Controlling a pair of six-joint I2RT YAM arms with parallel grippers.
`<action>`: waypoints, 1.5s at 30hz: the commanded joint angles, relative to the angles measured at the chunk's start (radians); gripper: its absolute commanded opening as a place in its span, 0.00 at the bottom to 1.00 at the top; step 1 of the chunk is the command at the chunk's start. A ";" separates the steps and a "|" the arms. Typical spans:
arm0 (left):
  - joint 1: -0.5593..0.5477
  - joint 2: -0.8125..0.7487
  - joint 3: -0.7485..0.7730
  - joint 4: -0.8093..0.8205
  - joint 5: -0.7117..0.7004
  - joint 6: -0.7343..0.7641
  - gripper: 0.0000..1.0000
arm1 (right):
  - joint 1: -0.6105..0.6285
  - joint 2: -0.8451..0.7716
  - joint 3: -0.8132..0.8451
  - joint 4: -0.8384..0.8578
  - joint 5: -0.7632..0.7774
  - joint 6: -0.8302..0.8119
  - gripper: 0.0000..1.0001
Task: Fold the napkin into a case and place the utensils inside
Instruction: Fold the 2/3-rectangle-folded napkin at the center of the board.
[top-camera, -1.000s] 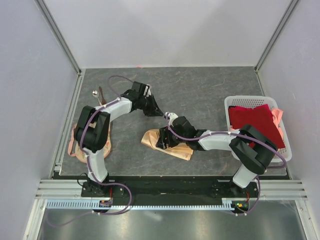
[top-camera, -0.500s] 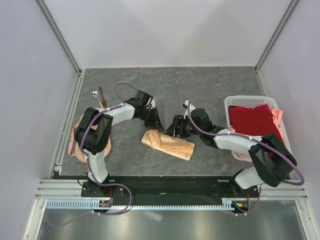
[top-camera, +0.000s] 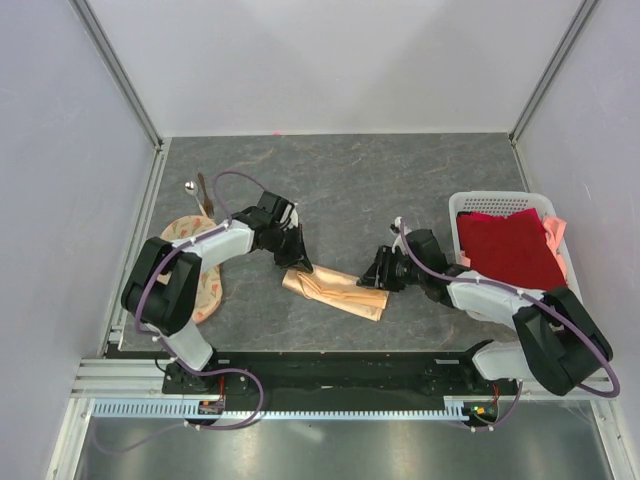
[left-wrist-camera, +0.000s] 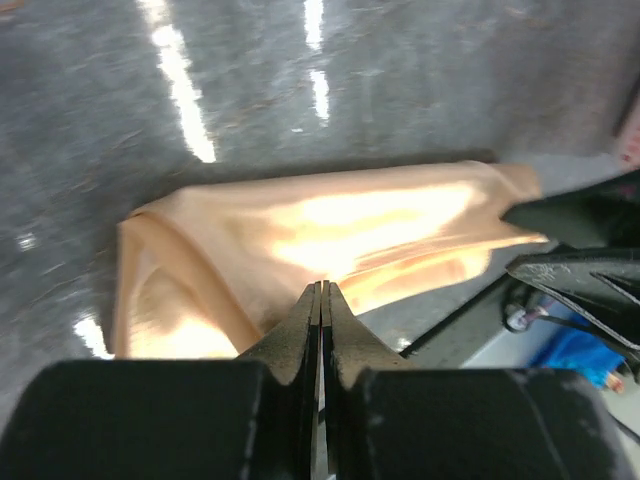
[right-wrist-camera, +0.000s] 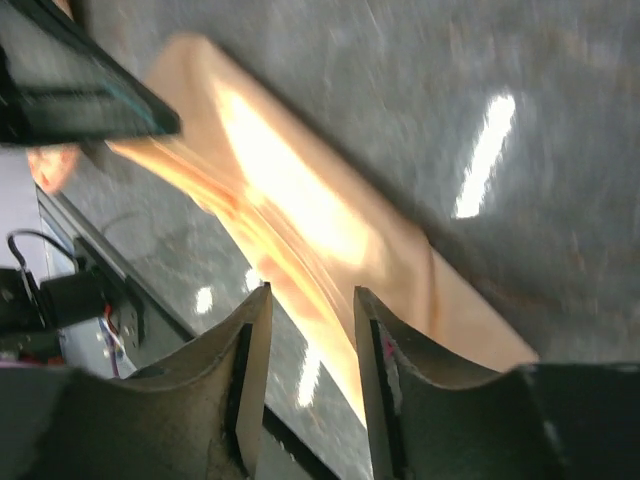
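- Spanning the whole cell floor: dark grey surface (top-camera: 400, 180).
- White lattice basket (top-camera: 495, 196) at the right edge; dark red cloth (top-camera: 510, 250) inside it.
- Round cream cloth (top-camera: 183, 229) on the left, partly under the left arm.
- Napkin (top-camera: 335, 292), folded to a narrow oblong, lies near-centre between both claws.
- Left claw (top-camera: 298, 262): fingers pressed together, tips at the napkin's left end; cannot tell if cloth is pinched.
- Right claw (top-camera: 378, 275): jaws partly apart, empty, over the napkin's right end.
- Spoon (top-camera: 189, 186) and dark stick (top-camera: 203, 192): far left, side by side, well apart from the napkin.
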 joint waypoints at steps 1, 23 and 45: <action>0.002 -0.067 -0.014 -0.036 -0.150 0.052 0.05 | 0.002 -0.051 -0.135 0.035 -0.047 0.040 0.42; -0.216 -0.425 -0.353 0.097 -0.236 -0.221 0.05 | -0.009 -0.026 0.165 -0.279 0.183 -0.212 0.58; -0.166 -0.061 -0.062 0.089 -0.367 -0.058 0.02 | 0.088 -0.136 -0.045 -0.259 0.223 -0.094 0.56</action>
